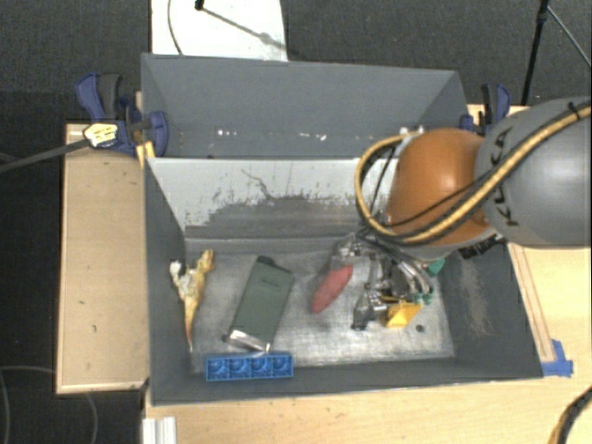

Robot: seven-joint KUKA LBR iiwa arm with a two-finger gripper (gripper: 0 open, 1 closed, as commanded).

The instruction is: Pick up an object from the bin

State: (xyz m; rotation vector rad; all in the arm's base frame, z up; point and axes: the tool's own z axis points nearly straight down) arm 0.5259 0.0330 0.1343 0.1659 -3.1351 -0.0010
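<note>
My gripper (370,314) hangs low over the right part of the bin floor, under the orange wrist cover. A small yellow piece (403,315) lies right beside its fingertips, on their right. A red oblong thing (330,288) lies just to the gripper's left, tilted. Nothing is visible between the fingers.
A dark green flat case (262,301) with a metal clip lies in the middle of the floor. A blue toy brick strip (249,367) lies along the front wall, and a yellowish-white toy figure (191,288) by the left wall. The arm and its cables cover the bin's right rear.
</note>
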